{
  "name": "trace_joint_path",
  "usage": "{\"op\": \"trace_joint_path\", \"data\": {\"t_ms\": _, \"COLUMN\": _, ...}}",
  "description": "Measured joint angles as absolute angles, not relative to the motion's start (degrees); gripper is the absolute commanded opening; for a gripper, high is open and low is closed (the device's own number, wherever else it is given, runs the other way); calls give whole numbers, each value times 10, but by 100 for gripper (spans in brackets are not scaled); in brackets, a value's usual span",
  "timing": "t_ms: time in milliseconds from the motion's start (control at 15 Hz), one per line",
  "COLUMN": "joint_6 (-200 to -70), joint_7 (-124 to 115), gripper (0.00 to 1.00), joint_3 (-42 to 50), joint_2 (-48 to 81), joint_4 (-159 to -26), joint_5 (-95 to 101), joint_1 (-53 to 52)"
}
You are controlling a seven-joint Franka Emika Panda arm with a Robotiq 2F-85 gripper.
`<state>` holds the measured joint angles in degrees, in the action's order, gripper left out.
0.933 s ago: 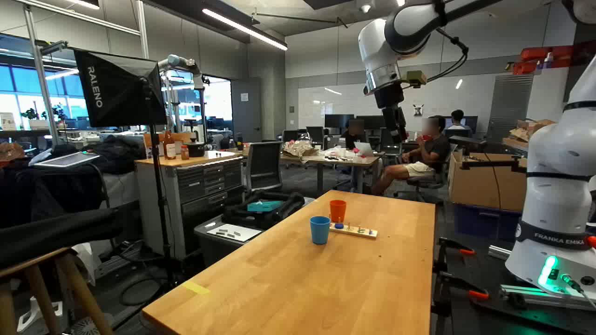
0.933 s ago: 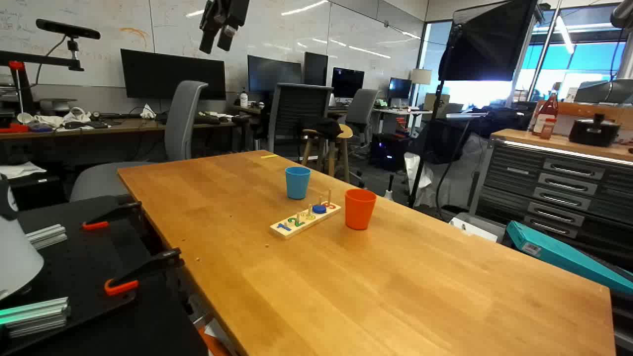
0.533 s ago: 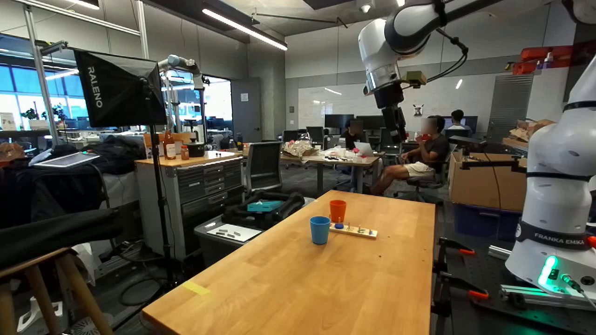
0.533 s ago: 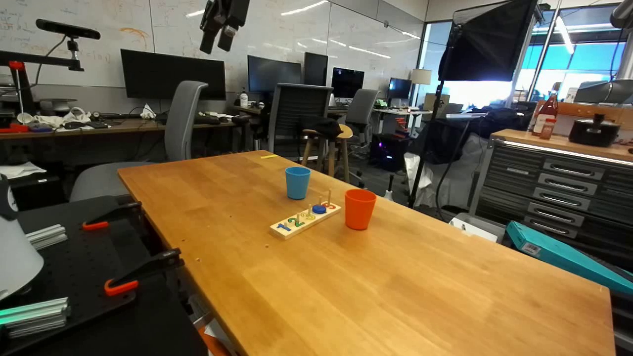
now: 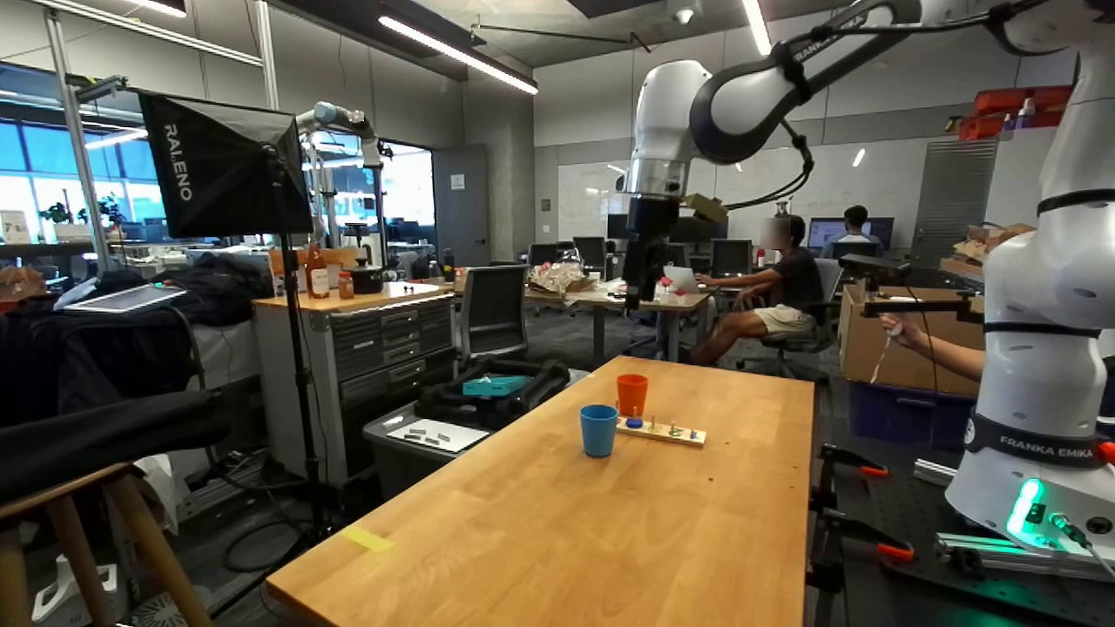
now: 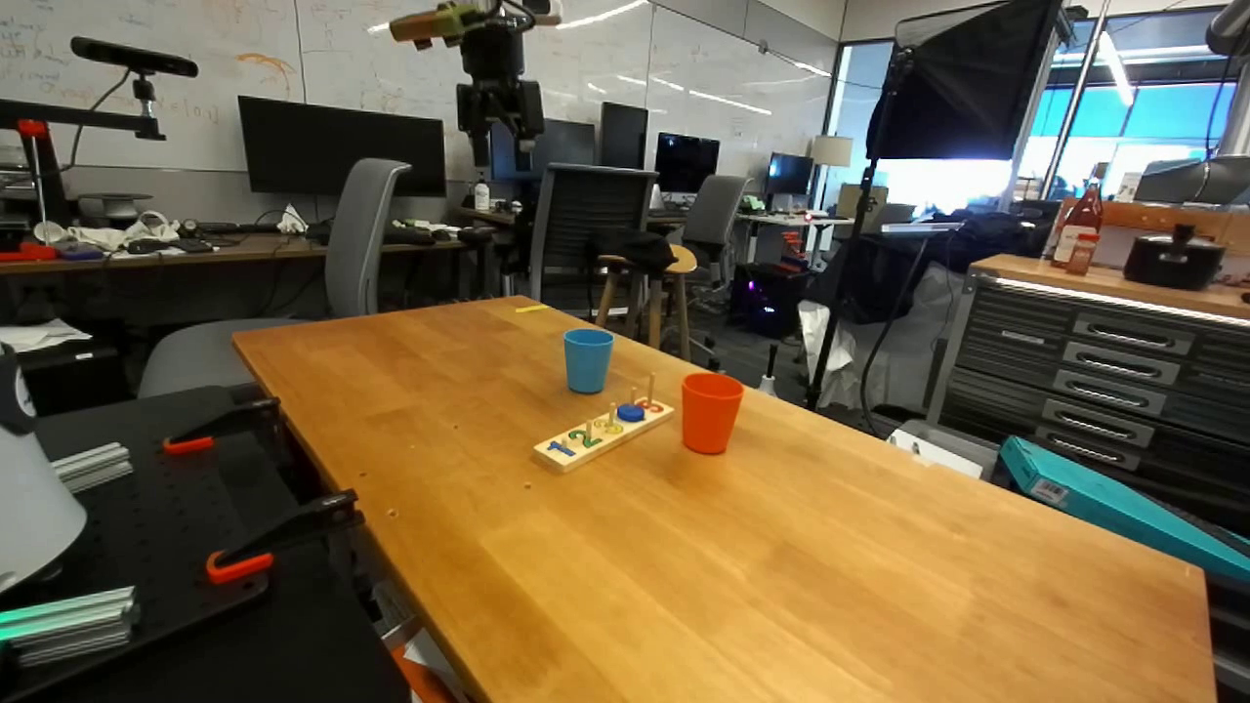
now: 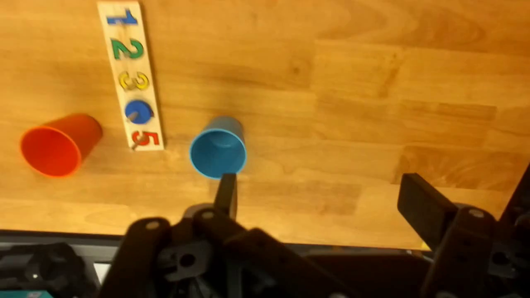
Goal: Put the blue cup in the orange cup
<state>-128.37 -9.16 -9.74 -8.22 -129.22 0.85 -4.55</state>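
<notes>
Down and outward my gripper (image 7: 318, 179) has come since the earlier frame, while the blue cup (image 7: 217, 153), the orange cup (image 7: 62, 145) and the numbered peg board (image 7: 130, 66) have stayed put on the table (image 7: 331, 132). I hold nothing: my two fingers (image 7: 426, 207) are spread wide, with bare wood seen between their tips. In both exterior views I hang in the air, well above the blue cup.

In the wrist view the blue cup stands upright, outside the gap between my fingers, up and to the left of it. The fingertip on that side covers a bit of the cup's lower rim, an overlap in the view only, since I am high over it. Further left stands the orange cup, also upright, with the board's end between the two.

A blue disc (image 7: 138, 111) on the board covers most of the mark beneath it, and the pegs are blurred. In an exterior view my fingers, below the arm (image 5: 740, 113), run together into one dark shape, so their spacing cannot be read there. Above the yellowish box (image 6: 444, 21) on my wrist, an exterior view cuts me off.
</notes>
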Motion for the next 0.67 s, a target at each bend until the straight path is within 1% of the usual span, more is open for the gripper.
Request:
{"op": "trace_joint_path", "data": {"t_ms": 133, "joint_6": -1364, "joint_7": -106, "gripper": 100, "joint_3": -102, "joint_2": -14, "joint_4": -1274, "joint_5": 27, "joint_1": -50}}
{"op": "trace_joint_path", "data": {"t_ms": 267, "joint_6": -1409, "joint_7": -118, "gripper": 100, "joint_3": -99, "joint_2": 58, "joint_4": -1238, "joint_5": 56, "joint_1": -51}}
{"op": "trace_joint_path", "data": {"t_ms": 667, "joint_6": -1429, "joint_7": -126, "gripper": 100, "joint_3": -48, "joint_2": 243, "joint_4": -1098, "joint_5": 102, "joint_1": -66}}
